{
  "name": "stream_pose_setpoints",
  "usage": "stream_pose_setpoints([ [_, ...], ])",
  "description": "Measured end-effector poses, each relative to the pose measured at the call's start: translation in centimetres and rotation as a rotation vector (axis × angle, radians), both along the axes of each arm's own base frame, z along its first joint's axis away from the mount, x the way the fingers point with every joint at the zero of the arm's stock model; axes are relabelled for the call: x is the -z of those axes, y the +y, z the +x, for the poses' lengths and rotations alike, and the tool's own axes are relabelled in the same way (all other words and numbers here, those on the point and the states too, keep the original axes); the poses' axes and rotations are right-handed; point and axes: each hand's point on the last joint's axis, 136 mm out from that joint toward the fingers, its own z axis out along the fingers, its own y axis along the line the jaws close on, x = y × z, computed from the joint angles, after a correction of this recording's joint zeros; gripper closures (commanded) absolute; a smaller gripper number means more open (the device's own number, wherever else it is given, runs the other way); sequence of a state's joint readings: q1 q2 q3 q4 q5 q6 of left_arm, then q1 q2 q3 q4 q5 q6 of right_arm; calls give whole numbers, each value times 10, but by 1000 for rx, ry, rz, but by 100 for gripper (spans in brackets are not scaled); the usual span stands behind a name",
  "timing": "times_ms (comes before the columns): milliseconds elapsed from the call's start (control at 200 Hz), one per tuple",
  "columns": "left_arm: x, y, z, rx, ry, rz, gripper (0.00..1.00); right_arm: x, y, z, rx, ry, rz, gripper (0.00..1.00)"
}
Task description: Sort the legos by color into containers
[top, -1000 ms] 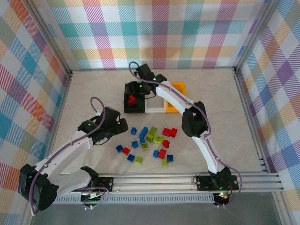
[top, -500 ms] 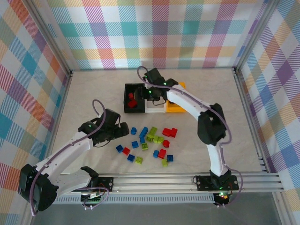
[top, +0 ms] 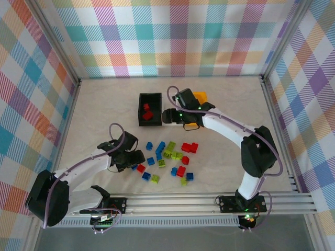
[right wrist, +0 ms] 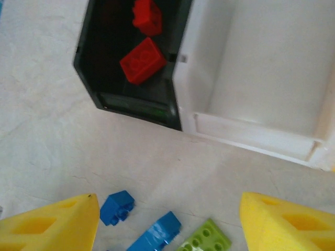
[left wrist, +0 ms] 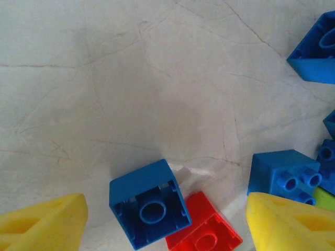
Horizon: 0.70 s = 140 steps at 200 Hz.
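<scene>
We see a glossy, hollow-bottomed blue brick (left wrist: pixel 149 204) low-centre between our left gripper's (left wrist: pixel 167 225) spread fingers. Our right gripper's (right wrist: pixel 168 222) fingers stand apart too.

Black bin (top: pixel 141 110) holding two red bricks (right wrist: pixel 143 60); white bin (right wrist: pixel 246 137) to its right; orange-yellow bin (top: pixel 200 96) rightmost. Nearer, loose blue brick (left wrist: pixel 149 204), red brick (left wrist: pixel 204 238), yellow-green brick (right wrist: pixel 207 239). Table (top: pixel 104 115) pale, veined; walls (top: pixel 178 36) pastel plaid; fingertips (left wrist: pixel 44 225) yellow; arms (top: pixel 225 124) white with black joints.
</scene>
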State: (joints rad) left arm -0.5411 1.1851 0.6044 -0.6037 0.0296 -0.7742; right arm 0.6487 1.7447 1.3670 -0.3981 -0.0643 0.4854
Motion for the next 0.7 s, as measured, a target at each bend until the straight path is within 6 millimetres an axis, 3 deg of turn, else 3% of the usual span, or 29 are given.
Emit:
stream_pose_setpoints([
  [75, 4, 0, 1, 3, 14, 11, 29, 3, -10, -1, 17, 5, -3, 29],
  [325, 9, -1, 7, 7, 50, 51, 33, -12, -25, 4, 54, -34, 30, 29],
  [470, 14, 2, 3, 23, 75, 75, 43, -10, -26, 4, 56, -36, 33, 29],
  [700, 18, 3, -1, 25, 90, 78, 66, -8, -28, 4, 70, -29, 39, 29],
])
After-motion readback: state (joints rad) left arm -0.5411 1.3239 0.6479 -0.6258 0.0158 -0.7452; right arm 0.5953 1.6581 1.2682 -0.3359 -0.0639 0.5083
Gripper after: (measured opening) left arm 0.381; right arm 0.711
